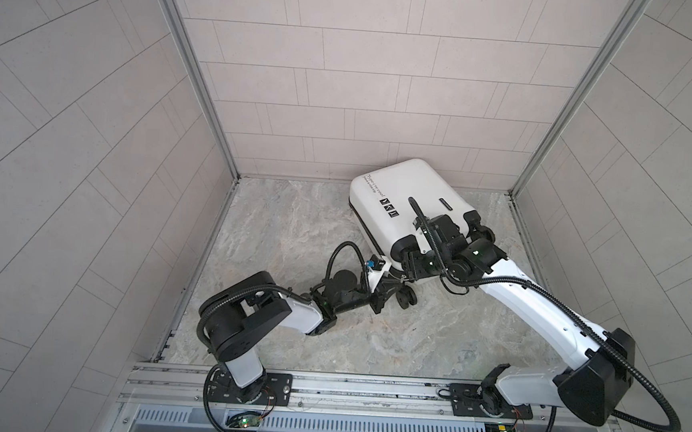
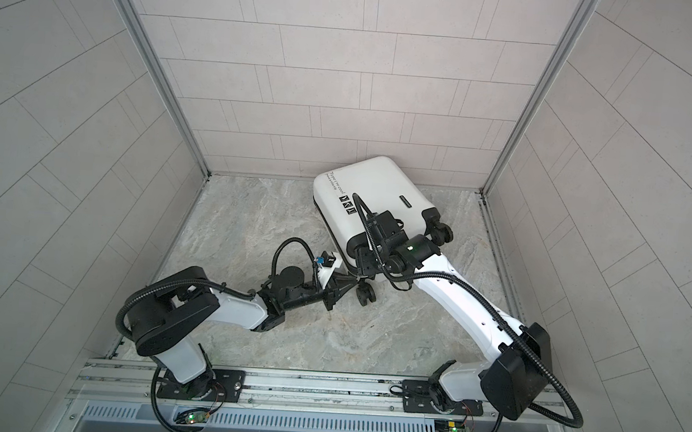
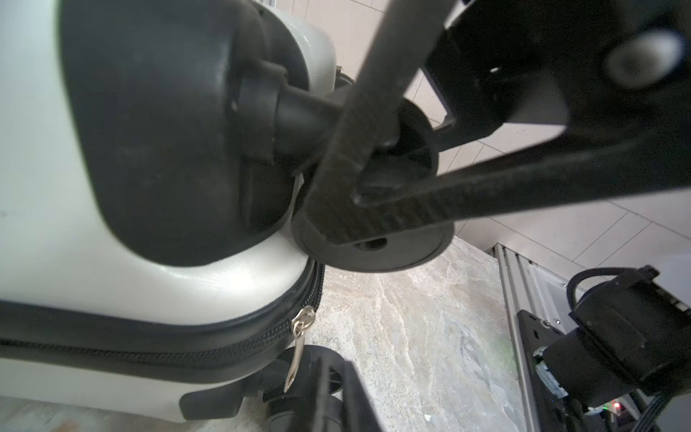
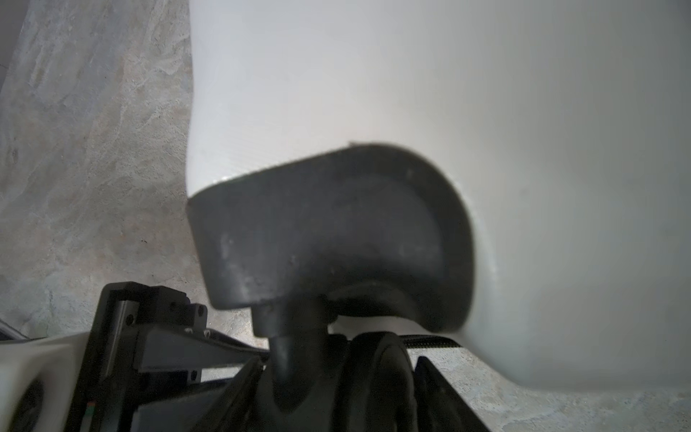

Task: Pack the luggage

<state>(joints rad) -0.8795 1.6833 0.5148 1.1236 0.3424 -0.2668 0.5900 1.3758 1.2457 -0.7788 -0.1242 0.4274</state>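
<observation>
The luggage (image 1: pixel 396 191) (image 2: pixel 359 184) is a closed white hard-shell case lying flat at the back of the floor, turned at an angle. My right gripper (image 1: pixel 412 266) (image 2: pixel 364 264) (image 4: pixel 336 396) is shut on the upper black wheel (image 4: pixel 381 374) (image 3: pixel 374 247) at the case's near corner, one finger on each side of it. My left gripper (image 1: pixel 389 289) (image 2: pixel 341 285) (image 3: pixel 338 396) sits low beside the lower wheel (image 1: pixel 407 300), with its jaws a little apart and nothing between them. The silver zipper pull (image 3: pixel 297 351) hangs free from the black zipper band (image 3: pixel 149 348), right next to the left fingers.
The case's far corner lies close to the tiled back wall (image 1: pixel 344 100). Tiled side walls stand left and right of the marble floor (image 1: pixel 293 230). An aluminium rail (image 1: pixel 345 388) carrying both arm bases runs along the front edge.
</observation>
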